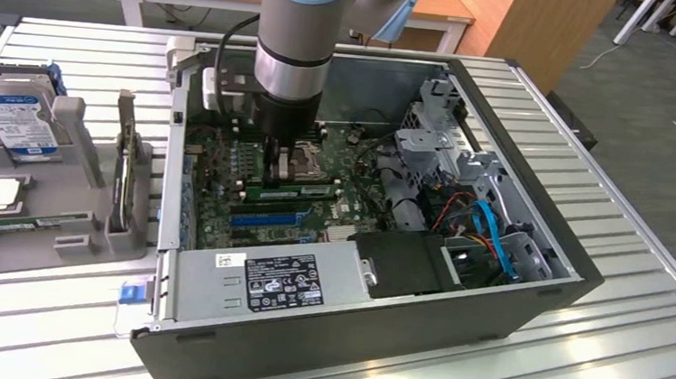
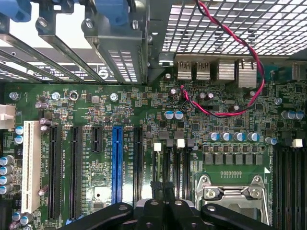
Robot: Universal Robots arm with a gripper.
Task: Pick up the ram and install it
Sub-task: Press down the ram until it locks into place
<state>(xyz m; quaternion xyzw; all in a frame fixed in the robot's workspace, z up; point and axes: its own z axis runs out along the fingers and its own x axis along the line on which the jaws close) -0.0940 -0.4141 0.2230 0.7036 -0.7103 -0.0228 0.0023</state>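
Pincer (image 2: 162,191) is closed, empty, low over the motherboard (image 2: 144,124) inside the open computer case (image 1: 523,295). At its five o'clock in the exterior view, the ram (image 1: 304,189) lies across the board.

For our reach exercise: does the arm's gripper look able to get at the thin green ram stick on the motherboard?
Probably yes. The gripper hangs inside the open black computer case, right by the thin green ram stick, nothing between them. Its jaws are shut, so pressing looks likelier than grasping.
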